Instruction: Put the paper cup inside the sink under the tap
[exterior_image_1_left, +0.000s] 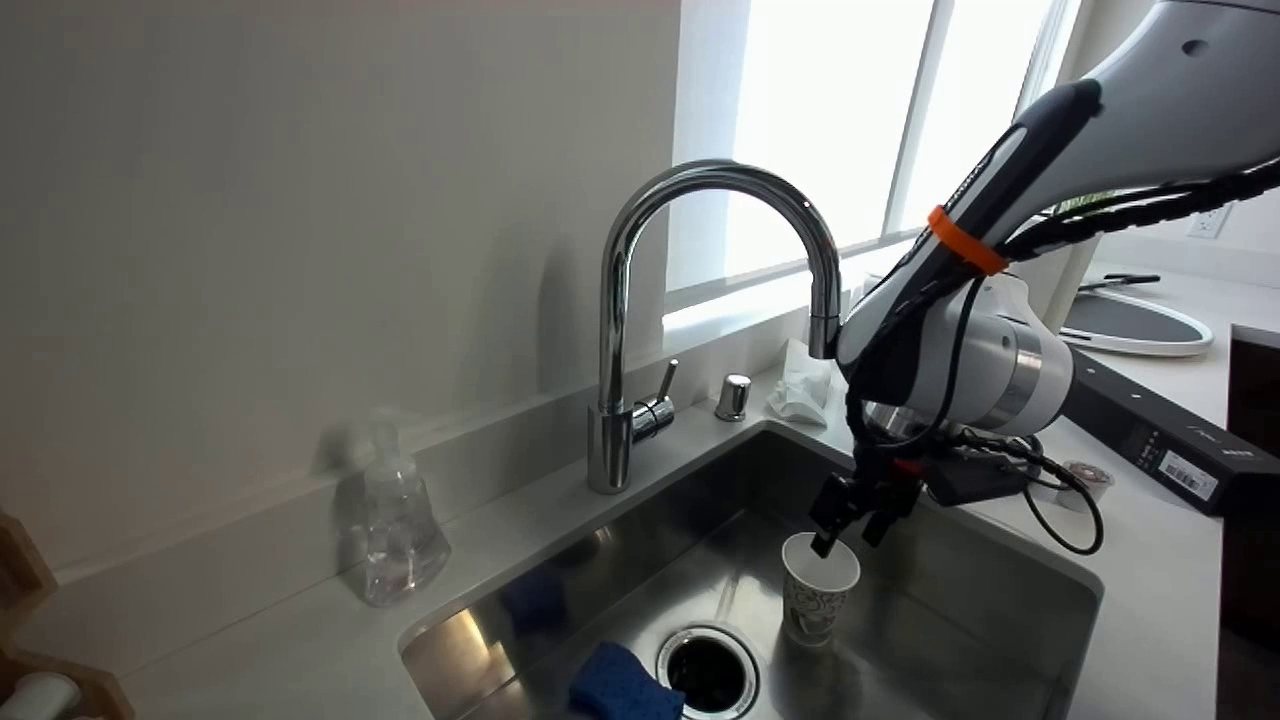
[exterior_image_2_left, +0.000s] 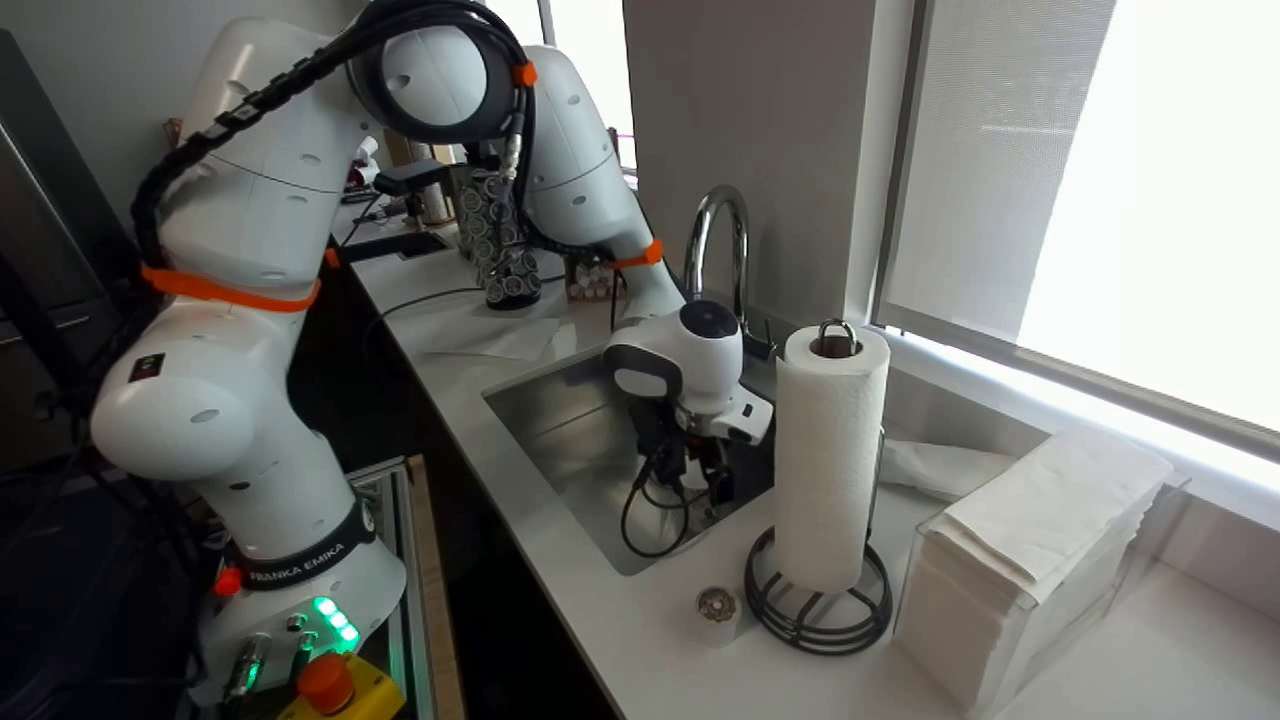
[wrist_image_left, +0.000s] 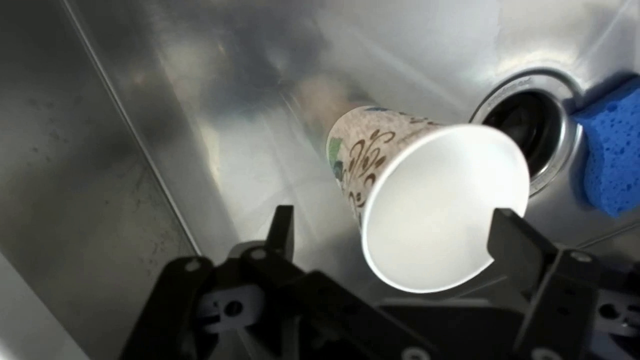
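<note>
A: Jaws?
B: My gripper (wrist_image_left: 394, 220) is spread wide, holding nothing.
A: Paper cup?
B: The paper cup (wrist_image_left: 428, 199) stands in the sink (wrist_image_left: 265, 155), right under my jaws. Upright, long axis near vertical, mouth up at me, narrow base down. In the wrist view my right-hand finger (wrist_image_left: 520, 245) overlaps its rim; touching or inside, can't tell.
A: Around?
B: Drain (wrist_image_left: 520, 125) just past the cup from my jaws, on that finger's side. Blue sponge (wrist_image_left: 617, 150) farther out, at the drain's edge. Clear bottle (exterior_image_1_left: 395, 530) well apart from my jaws, beyond the tap (exterior_image_1_left: 612, 340).
A: In the way?
B: Tap's spout end, in an exterior view, is higher than my jaws, right by my arm (exterior_image_1_left: 1180, 110); gap unclear. Paper towel roll (exterior_image_2_left: 828, 470) on the counter (exterior_image_2_left: 700, 680), near my jaws, covers a sink corner in an exterior view.
</note>
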